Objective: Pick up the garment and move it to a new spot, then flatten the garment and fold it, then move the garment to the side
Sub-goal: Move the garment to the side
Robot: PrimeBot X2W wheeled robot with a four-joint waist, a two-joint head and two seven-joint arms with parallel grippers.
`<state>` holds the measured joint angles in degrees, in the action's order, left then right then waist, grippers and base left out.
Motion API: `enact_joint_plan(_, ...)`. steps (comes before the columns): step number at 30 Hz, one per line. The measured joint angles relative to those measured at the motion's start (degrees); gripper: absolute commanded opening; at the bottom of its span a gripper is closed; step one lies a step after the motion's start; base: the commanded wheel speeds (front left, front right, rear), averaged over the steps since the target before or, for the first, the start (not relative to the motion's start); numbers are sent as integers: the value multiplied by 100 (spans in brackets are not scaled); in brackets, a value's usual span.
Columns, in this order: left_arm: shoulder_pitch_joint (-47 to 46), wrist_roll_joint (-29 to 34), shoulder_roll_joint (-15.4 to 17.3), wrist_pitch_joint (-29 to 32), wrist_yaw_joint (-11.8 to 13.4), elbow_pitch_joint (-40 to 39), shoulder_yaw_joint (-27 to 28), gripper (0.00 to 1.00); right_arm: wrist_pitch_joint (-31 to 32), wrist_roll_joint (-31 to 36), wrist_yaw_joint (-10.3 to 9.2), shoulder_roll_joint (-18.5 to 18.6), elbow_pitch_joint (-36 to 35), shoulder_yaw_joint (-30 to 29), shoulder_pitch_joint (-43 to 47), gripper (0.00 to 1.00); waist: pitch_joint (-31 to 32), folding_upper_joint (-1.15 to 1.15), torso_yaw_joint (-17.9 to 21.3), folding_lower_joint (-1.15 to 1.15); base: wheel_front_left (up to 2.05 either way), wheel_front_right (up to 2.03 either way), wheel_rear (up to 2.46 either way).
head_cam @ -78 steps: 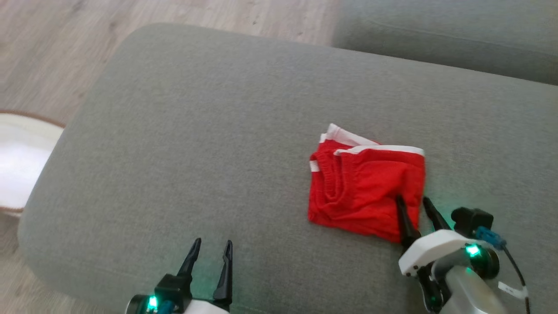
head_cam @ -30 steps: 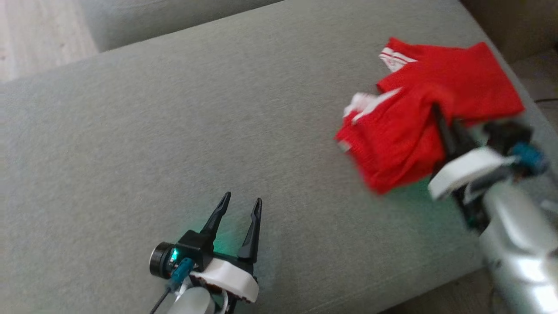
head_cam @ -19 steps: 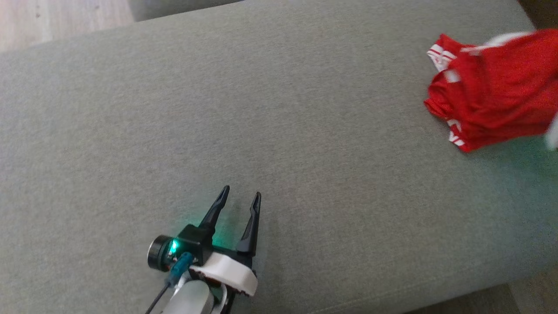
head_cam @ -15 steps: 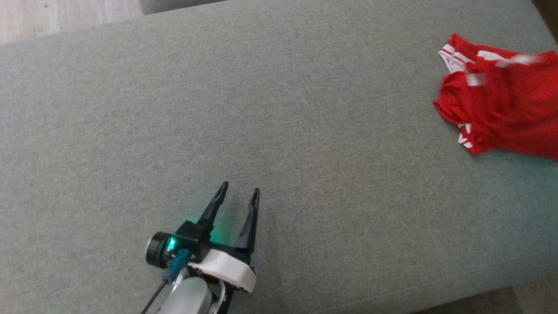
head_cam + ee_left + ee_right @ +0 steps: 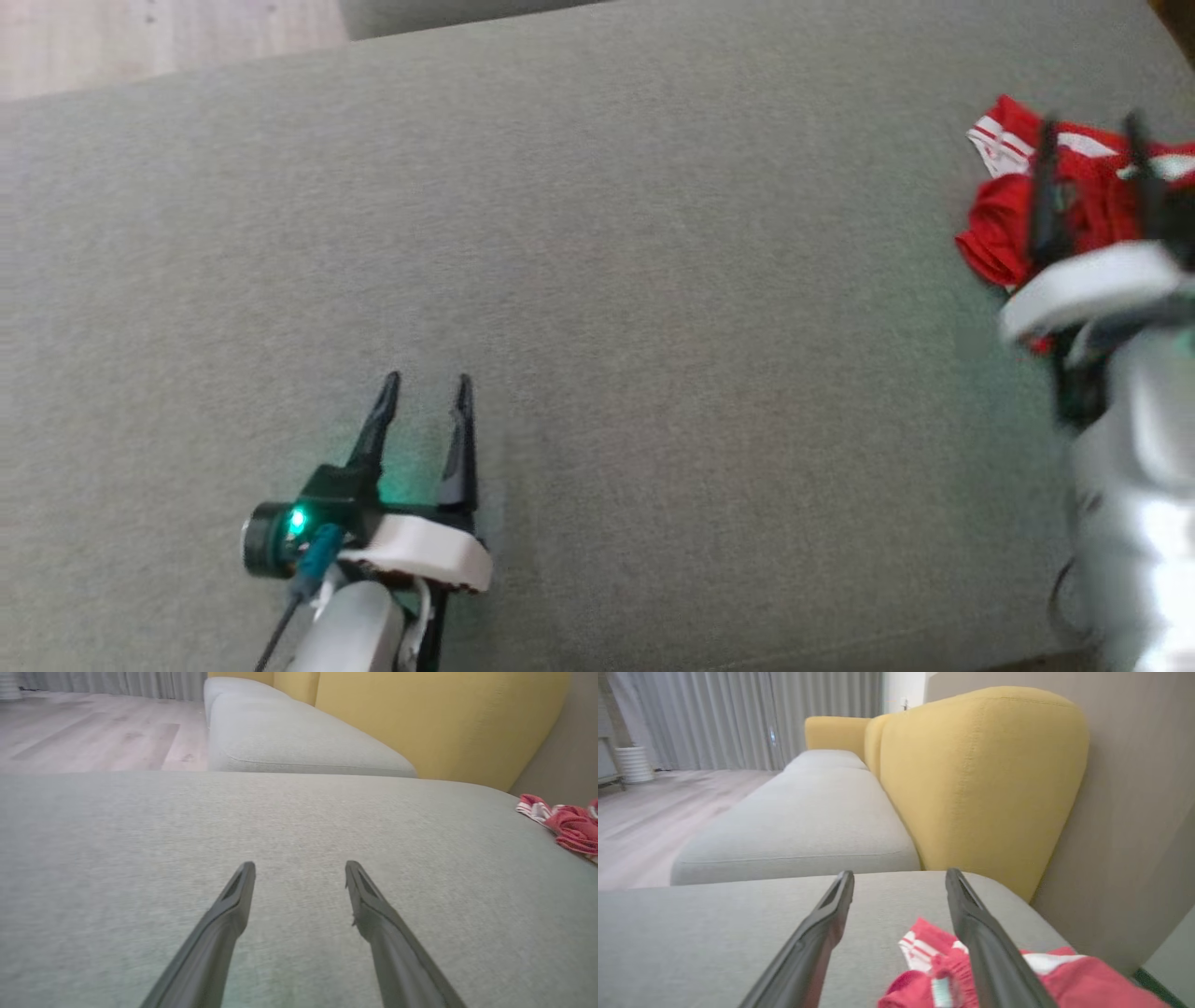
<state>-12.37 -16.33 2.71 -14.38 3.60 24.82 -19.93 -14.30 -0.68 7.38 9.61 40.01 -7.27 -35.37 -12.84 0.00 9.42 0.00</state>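
Two pincers, one garment, and all the action at the right-hand edge. Starting left: left pincer (image 5: 428, 380) spread wide, gripping nothing, moving low over the bare grey sofa cushion (image 5: 653, 280), well apart from the cloth. Sweeping right across open cushion to the red garment (image 5: 994, 233) with white bands, bunched in a heap by the cushion's right edge, near the yellow backrest (image 5: 980, 779). Poised right over it: right pincer (image 5: 1090, 123), fingers parted, clamping nothing, the heap beneath the tips and spilling off to their right in the wrist view. Hard to call a long axis on a crumpled heap. Nearer arm by a distance: the right. Probably backing off next, with the garment already moved to the side, so the right draws away from the cloth, and the left stays clear.
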Motion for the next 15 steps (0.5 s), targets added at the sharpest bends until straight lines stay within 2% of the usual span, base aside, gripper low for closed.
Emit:
enact_joint_plan(6,226,74,-1,0,97,-64,363,100,-9,-265,0,-497,-831,319,1299,100,150,0,-328,0,0,0,0)
enact_joint_plan(15,571,255,-3,0,147,-99,661,100,-10,-300,0,-634,-1538,581,2139,100,438,0,-933,0,0,0,0)
